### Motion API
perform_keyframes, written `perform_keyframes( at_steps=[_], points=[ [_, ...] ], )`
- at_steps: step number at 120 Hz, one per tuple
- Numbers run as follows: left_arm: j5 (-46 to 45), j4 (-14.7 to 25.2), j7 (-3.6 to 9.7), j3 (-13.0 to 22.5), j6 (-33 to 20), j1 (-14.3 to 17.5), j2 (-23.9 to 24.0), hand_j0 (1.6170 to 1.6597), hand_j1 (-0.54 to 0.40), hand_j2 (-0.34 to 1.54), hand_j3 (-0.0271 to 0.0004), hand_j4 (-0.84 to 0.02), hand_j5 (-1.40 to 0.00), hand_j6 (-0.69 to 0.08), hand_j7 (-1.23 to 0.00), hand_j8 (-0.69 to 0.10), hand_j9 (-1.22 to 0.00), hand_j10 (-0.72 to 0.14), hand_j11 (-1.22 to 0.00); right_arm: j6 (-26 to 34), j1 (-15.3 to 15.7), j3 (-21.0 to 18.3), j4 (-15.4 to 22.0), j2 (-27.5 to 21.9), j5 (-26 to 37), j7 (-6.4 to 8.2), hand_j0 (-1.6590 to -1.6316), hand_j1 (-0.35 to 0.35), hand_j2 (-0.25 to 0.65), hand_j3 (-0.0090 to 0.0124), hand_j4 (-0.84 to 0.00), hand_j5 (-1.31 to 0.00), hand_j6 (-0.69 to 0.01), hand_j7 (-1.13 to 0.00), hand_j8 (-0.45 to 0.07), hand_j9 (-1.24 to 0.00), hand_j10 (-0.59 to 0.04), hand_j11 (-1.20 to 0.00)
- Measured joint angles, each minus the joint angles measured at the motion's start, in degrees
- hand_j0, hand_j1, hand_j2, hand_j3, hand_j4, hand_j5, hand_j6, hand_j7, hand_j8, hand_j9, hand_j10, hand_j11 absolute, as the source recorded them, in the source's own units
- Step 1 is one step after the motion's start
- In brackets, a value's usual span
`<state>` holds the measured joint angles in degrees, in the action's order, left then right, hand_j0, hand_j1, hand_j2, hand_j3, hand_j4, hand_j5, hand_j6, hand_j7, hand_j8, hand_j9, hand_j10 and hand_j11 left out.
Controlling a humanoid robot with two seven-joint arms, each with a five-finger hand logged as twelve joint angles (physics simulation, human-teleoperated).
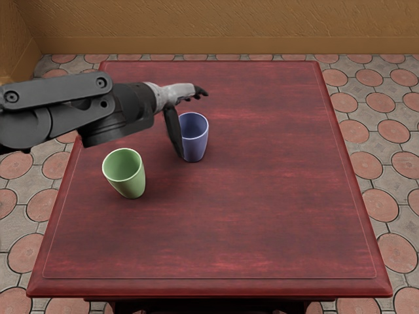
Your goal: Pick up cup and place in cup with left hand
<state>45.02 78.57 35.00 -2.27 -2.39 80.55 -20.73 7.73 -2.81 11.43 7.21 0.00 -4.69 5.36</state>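
Head view: reaches in from the left edge, nearly level, with the dark grey, jointed left arm [55,111]. Holds the grey-and-black robot hand [175,96] open and empty over the glossy, dark red tabletop [262,216], with fingers [199,93] stretched rightward, slightly bent, and thumb [173,127] hanging down along the left side of the tapered blue cup [194,139]. Cannot tell if touching it. Shows that cup upright on the tabletop, beyond and right of the tapered green cup [127,176], also upright.

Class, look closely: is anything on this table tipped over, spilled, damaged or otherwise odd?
Nothing stands out: the green cup and the blue cup both stand upright on the table, with no visible spill or damage.
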Motion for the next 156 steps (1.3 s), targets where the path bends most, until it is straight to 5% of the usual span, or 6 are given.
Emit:
perform_keyframes(
  at_steps=[74, 156],
  points=[
    [0.40, -7.22, 0.00, 1.18, 0.25, -0.39, 5.20, 1.6581, 0.092, 0.04, 0.0000, -0.217, -0.28, -0.218, -0.28, -0.218, -0.28, -0.217, -0.28, -0.01, 0.00, 0.00, 0.00, 0.00, -0.01, 0.00, -1.6581, -0.349, 0.000, 0.0000, -0.001, 0.00, -0.001, 0.00, -0.001, 0.00, 0.000, 0.00],
    [0.54, -7.83, 0.00, 2.67, 0.61, -0.48, 6.33, 1.6580, -0.088, 0.08, 0.0000, -0.383, -0.47, -0.373, -0.47, -0.316, -0.48, -0.376, -0.48, 0.00, 0.00, 0.00, 0.00, 0.00, -0.01, 0.00, -1.6581, -0.349, 0.000, 0.0000, -0.001, 0.00, -0.001, 0.00, -0.001, 0.00, 0.000, 0.00]
  ],
)
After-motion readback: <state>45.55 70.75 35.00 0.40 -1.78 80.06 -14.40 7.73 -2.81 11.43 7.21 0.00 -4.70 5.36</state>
